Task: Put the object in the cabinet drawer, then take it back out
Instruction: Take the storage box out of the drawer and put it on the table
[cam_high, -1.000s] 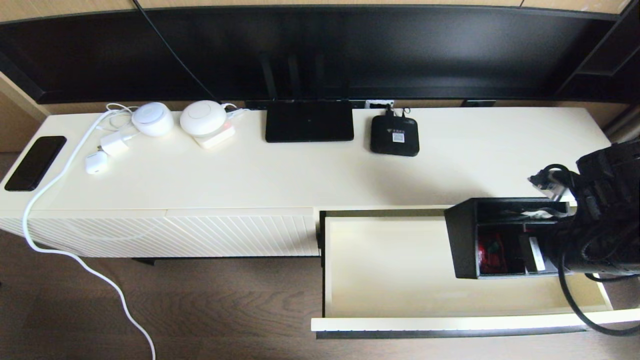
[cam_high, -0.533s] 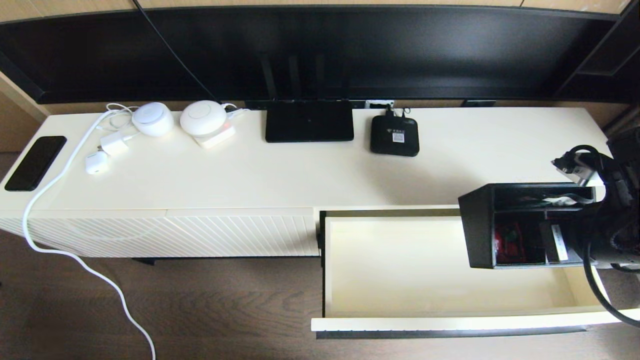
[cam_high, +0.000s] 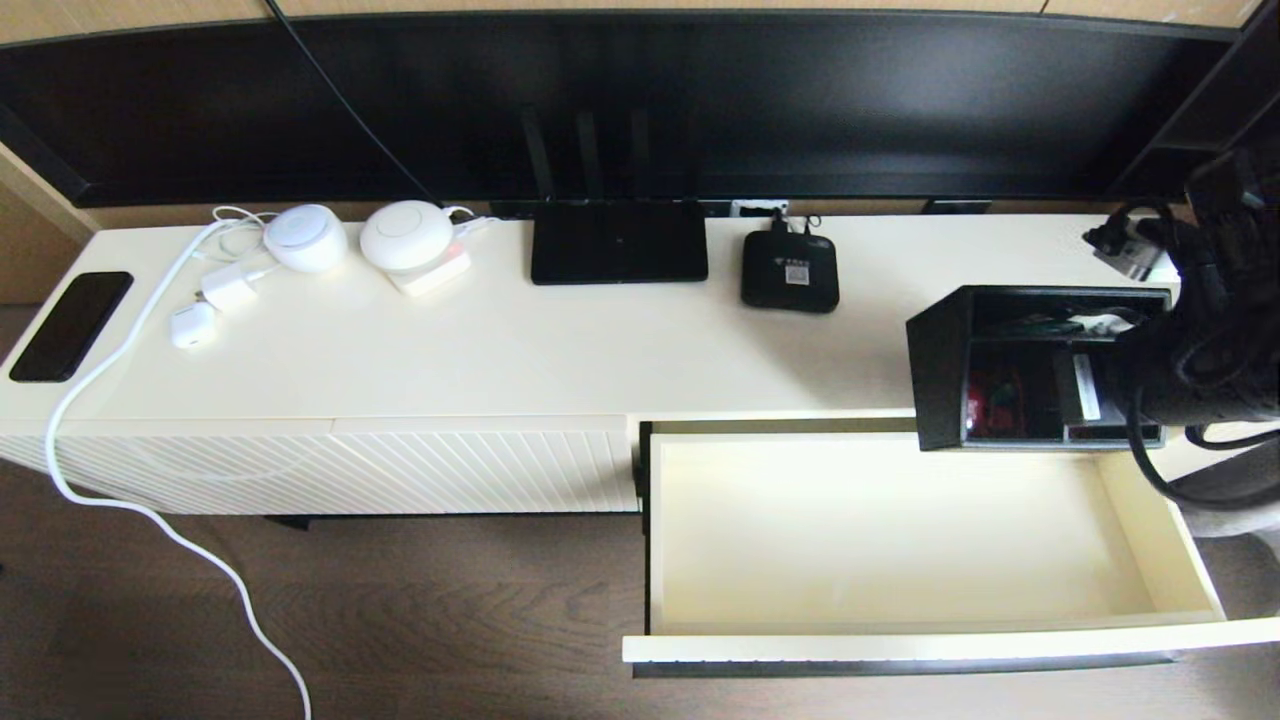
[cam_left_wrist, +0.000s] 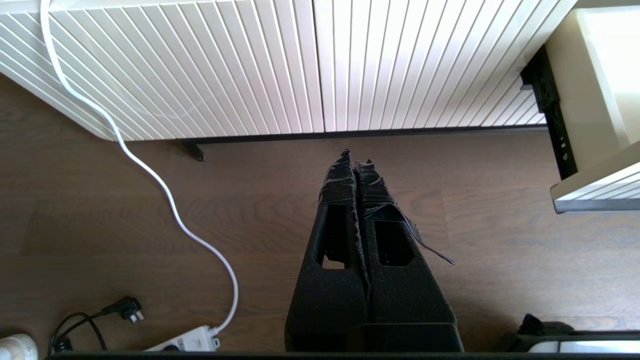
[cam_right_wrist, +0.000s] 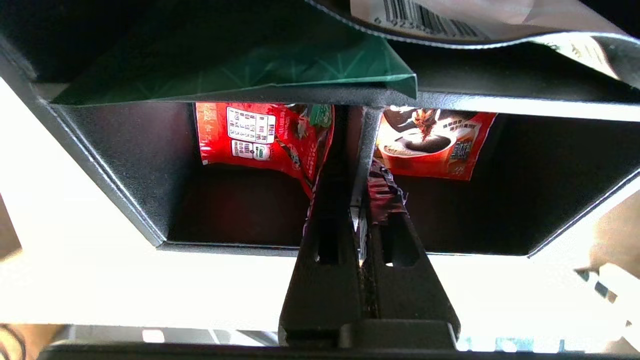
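Carrying box (cam_high: 940, 365), right gripper (cam_right_wrist: 356, 165) clamped on its divider, at right of frame above drawer (cam_high: 1140, 510) rear edge. Next: set down on cabinet top (cam_high: 560, 350).

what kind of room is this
Most likely a home living room: a long cream media cabinet stands under a big dark screen, with a router, a small set-top style box and a phone on top, over a wooden floor.
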